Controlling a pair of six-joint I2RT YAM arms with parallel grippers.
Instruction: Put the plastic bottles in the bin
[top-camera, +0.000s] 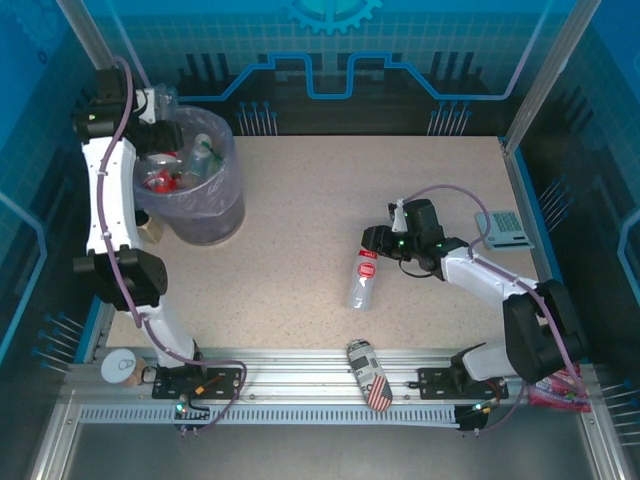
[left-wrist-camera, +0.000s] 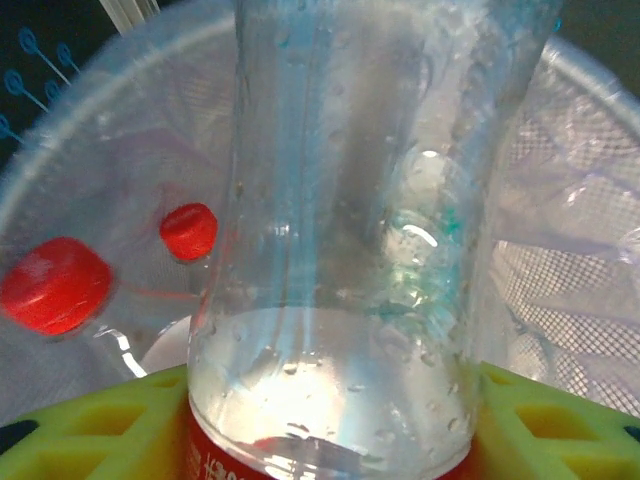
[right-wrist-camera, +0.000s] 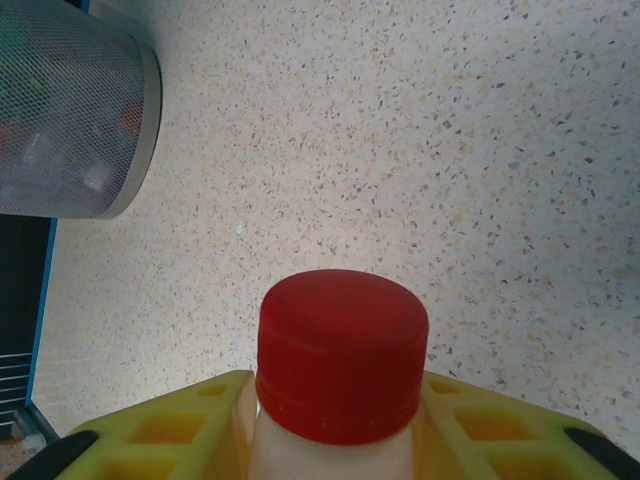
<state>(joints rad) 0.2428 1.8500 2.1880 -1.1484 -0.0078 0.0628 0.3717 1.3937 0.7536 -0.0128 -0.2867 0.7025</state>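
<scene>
Plastic bottles (top-camera: 175, 170), several, lie heaped inside the bin (top-camera: 205, 215), which stands at ten o'clock on the table (top-camera: 300, 190) in the overhead view. The left gripper (top-camera: 160, 105) hangs above the bin's far rim at eleven o'clock. A red-capped bottle (top-camera: 364, 280) is held tilted above the table at four o'clock from centre, its cap end toward twelve and inside the right gripper (top-camera: 372, 245). A dark patterned can (top-camera: 369, 375) rests on the front rail (top-camera: 300, 385) at six o'clock.

Left wrist view: a clear bottle (left-wrist-camera: 340, 250), wet with droplets and red-labelled at its lower edge, stands between the yellow fingers (left-wrist-camera: 110, 425). The left gripper (left-wrist-camera: 330, 405) is opening, letting it go into the bin. Below it are the bin's bag liner (left-wrist-camera: 590, 150) and two red caps (left-wrist-camera: 55, 285) at nine o'clock.

Right wrist view: the right gripper (right-wrist-camera: 340, 425) is clenched on the red-capped bottle (right-wrist-camera: 342, 355) just under its cap, a yellow finger (right-wrist-camera: 190, 435) on each side. Speckled table (right-wrist-camera: 420, 150) lies beyond, with the mesh-walled bin (right-wrist-camera: 80, 110) at ten o'clock, well apart.
</scene>
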